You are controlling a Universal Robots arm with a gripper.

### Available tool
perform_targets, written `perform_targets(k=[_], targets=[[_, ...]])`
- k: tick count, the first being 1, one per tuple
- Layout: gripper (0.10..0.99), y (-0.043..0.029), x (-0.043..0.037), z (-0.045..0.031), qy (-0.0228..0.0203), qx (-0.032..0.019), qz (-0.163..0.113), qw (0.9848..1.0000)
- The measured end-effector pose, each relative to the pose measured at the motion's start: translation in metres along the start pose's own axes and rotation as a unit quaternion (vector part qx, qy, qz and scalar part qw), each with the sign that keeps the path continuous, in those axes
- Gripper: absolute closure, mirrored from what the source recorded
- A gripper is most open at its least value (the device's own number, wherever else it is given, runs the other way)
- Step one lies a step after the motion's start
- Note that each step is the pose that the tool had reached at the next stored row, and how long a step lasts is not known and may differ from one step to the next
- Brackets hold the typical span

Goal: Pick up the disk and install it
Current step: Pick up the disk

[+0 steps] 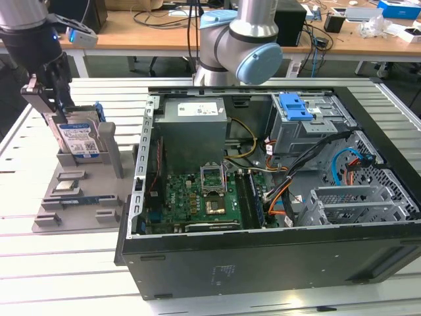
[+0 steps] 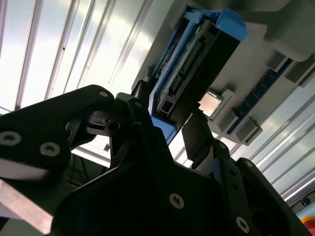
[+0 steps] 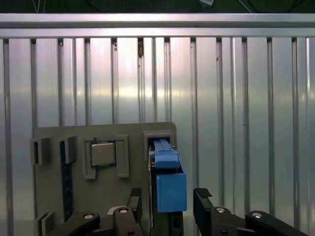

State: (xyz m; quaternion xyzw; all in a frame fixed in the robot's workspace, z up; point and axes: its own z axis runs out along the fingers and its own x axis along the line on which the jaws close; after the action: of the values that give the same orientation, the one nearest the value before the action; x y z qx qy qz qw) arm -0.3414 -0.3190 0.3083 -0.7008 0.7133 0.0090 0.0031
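Disk (image 1: 77, 139) stands on edge in a slot of the grey holder (image 1: 49, 214) at the exterior view's left, well apart from the open case (image 1: 263, 263); the gripper (image 3: 170, 196) hangs over it with fingers (image 3: 203, 199) spread, one on each side, not yet pinching. I judge that an off-centre squeeze catching only the blue frame could cock the disk so it binds in the slot or slips. I count one disk, one gripper, one holder, one case and one chip (image 3: 103, 154).
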Motion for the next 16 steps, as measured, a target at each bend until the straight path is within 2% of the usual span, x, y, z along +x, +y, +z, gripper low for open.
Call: perform_targets(k=[7, 9, 16], targets=[[0.545, -0.0002, -0.0009, 0.0127, 0.0, 0.0, 0.0, 1.0], [0.545, -0.0001, -0.0009, 0.0186, 0.0, 0.0, 0.0, 1.0], [0.545, -0.0002, -0.0009, 0.02, 0.0, 0.0, 0.0, 1.0]])
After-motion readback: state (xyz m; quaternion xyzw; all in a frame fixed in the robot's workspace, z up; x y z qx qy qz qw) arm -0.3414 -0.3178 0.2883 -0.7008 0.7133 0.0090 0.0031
